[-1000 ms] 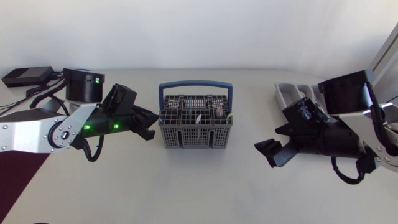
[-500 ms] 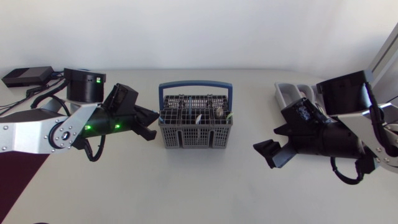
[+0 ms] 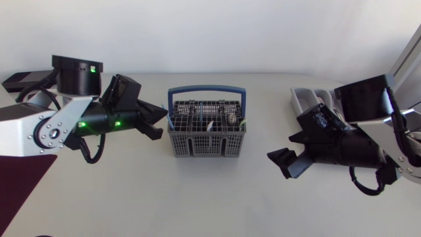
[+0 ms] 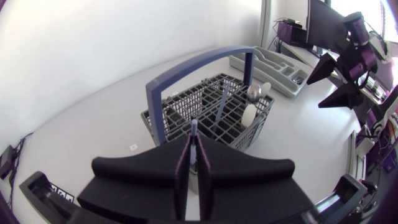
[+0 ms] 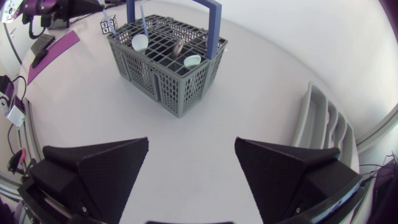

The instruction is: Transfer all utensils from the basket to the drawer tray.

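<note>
Moved since a second ago: left arm (image 3: pixel 26 135) swung toward the far side, its green-lit joint up and outward. Left pincer (image 4: pixel 194 142) carried a little farther back and up above the left rim of the basket (image 3: pixel 207 141). Right arm (image 3: pixel 355 148), basket, drawer tray (image 3: pixel 304 99): no visible shift.

Nearest: dark purple mat (image 3: pixel 16 191) at the near-left corner of the worktop (image 3: pixel 197 197). Next, right pincer (image 5: pixel 191 142) spread wide, nothing between its fingers (image 5: pixel 99 168). Hangs over bare worktop between basket and drawer tray, nearer than both, touching neither.

Mid-depth: grey basket with blue hoop handle (image 3: pixel 206 91), upright, centre of worktop. Utensils standing inside: a slim blue handle (image 4: pixel 221 106), three spoon bowls (image 5: pixel 178 46) poking above the grid. Left pincer above the left rim, thin pale handle (image 4: pixel 194 127) lined up in its centre slit. Clamped on it.

Farther right: grey drawer tray, well apart from the basket, largely hidden under the right arm in the head view. Contents not resolvable.

Farthest: black box (image 3: pixel 26 80) with cables at the far-left corner.
</note>
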You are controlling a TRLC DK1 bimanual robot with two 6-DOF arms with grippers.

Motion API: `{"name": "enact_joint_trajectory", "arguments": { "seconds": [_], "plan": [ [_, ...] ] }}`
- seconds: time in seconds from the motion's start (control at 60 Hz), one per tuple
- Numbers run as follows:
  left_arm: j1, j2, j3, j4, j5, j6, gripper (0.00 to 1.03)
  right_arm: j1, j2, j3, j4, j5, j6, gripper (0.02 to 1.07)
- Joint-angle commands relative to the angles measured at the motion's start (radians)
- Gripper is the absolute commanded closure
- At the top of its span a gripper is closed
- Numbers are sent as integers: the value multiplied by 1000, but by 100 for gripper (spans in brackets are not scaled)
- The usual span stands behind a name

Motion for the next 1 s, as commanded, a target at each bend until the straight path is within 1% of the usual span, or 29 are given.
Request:
{"name": "enact_joint_trajectory", "arguments": {
  "seconds": [0.0,0.3,0.383,0.5,0.617,0.733,0.867,0.983],
  "plan": [
    [5,-49,76,-42,17,9,99,9,-19,-7,-1,-1,-19,7],
    [-2,-177,229,-257,25,13,99,18,-46,-1,-1,-1,-22,7],
    [-10,-209,258,-296,25,6,99,22,-54,2,-4,-1,-22,7],
    [-27,-230,281,-320,25,-7,99,28,-59,7,-16,-1,-23,7],
    [-59,-232,310,-360,30,-38,99,38,-74,22,-36,-7,-23,7],
    [-81,-223,318,-383,70,-86,99,55,-77,59,-71,-24,-23,7],
    [-97,-161,324,-395,154,-165,99,119,-66,113,-102,-33,-13,7],
    [-93,-104,327,-397,243,-216,99,147,-42,165,-116,-100,13,7]
  ]
}}
